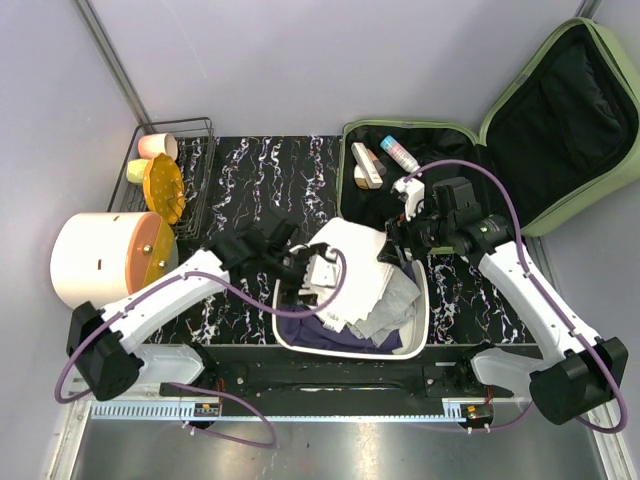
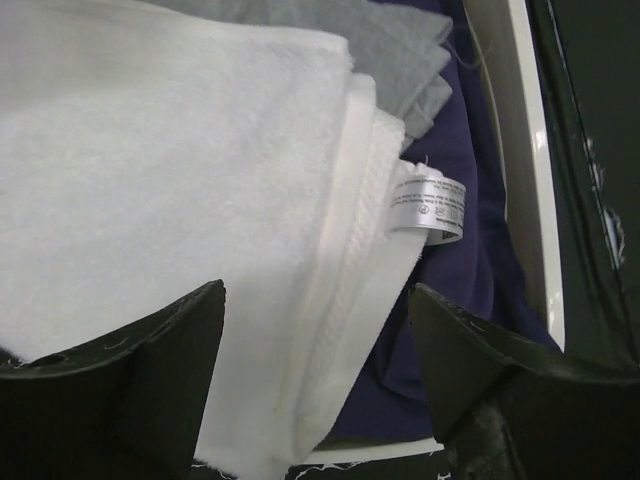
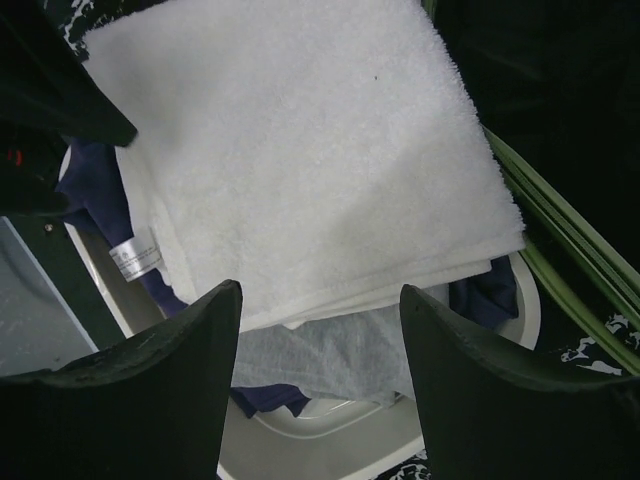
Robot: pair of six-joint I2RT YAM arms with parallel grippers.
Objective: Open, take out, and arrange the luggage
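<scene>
The olive-green luggage (image 1: pixel 565 120) lies open at the back right, its lid leaning back. Its black-lined base (image 1: pixel 440 150) holds a small bottle (image 1: pixel 400 152) and a pale tube (image 1: pixel 367 163). A folded white towel (image 1: pixel 352 245) lies on a grey cloth (image 1: pixel 395 300) and a purple cloth (image 1: pixel 340 335) in the white bin (image 1: pixel 425 320). My left gripper (image 1: pixel 318 272) is open over the towel's (image 2: pixel 170 170) edge, by its label (image 2: pixel 428 207). My right gripper (image 1: pixel 398 240) is open just above the towel (image 3: pixel 300 150) and the grey cloth (image 3: pixel 330 350). Neither holds anything.
A wire dish rack (image 1: pixel 195 150) with cups and an orange plate (image 1: pixel 163 187) stands at the back left. A white cylinder with an orange lid (image 1: pixel 105 255) lies at the left. The bin's rim (image 2: pixel 520 150) and the luggage's green edge (image 3: pixel 560 250) lie close to the grippers.
</scene>
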